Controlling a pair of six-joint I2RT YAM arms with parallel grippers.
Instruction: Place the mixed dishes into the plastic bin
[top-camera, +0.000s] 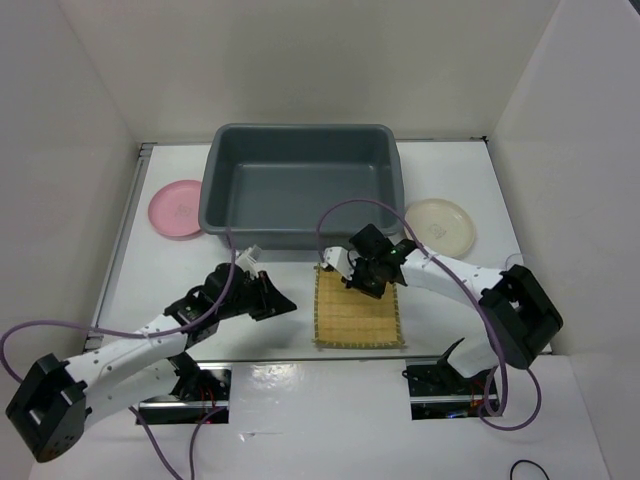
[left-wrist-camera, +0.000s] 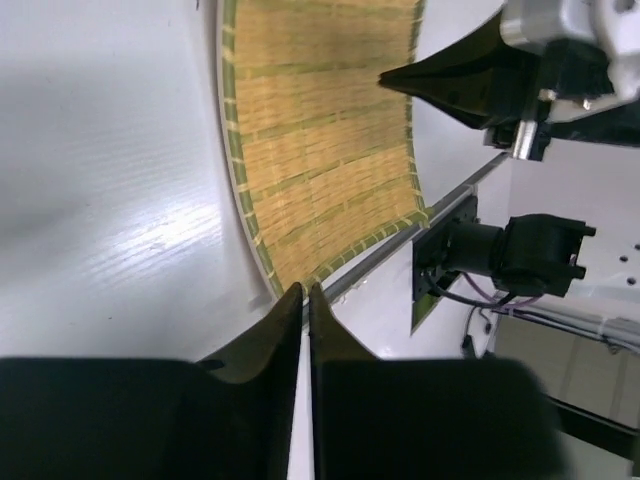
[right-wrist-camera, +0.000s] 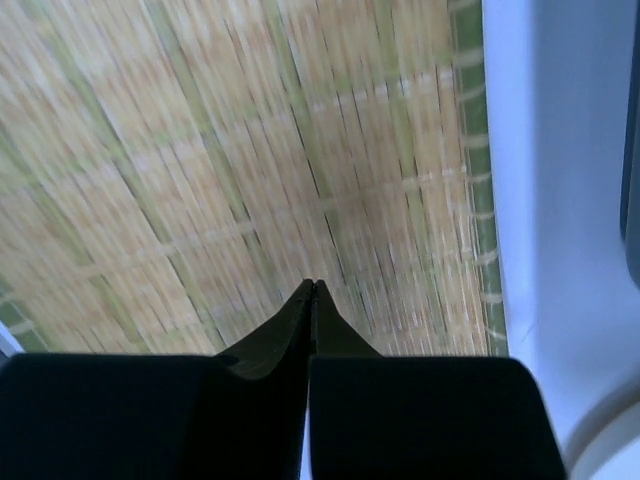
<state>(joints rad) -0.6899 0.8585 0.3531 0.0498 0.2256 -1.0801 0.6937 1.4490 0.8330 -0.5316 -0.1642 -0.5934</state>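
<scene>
The yellow-tan bamboo mat (top-camera: 358, 310) lies flat on the white table in front of the dark grey plastic bin (top-camera: 300, 190), which holds nothing. The pink plate (top-camera: 178, 208) sits left of the bin and the cream-white plate (top-camera: 440, 224) sits right of it. My right gripper (top-camera: 363, 284) is shut and empty, its tips just over the mat's far part; the mat fills the right wrist view (right-wrist-camera: 250, 150) beneath the gripper (right-wrist-camera: 313, 286). My left gripper (top-camera: 287, 300) is shut and empty, just left of the mat; in the left wrist view it (left-wrist-camera: 305, 290) points at the mat's corner (left-wrist-camera: 320, 140).
White walls enclose the table on three sides. The arm bases and purple cables (top-camera: 340, 215) sit at the near edge. A metal strip (left-wrist-camera: 440, 205) marks the table's front edge just past the mat.
</scene>
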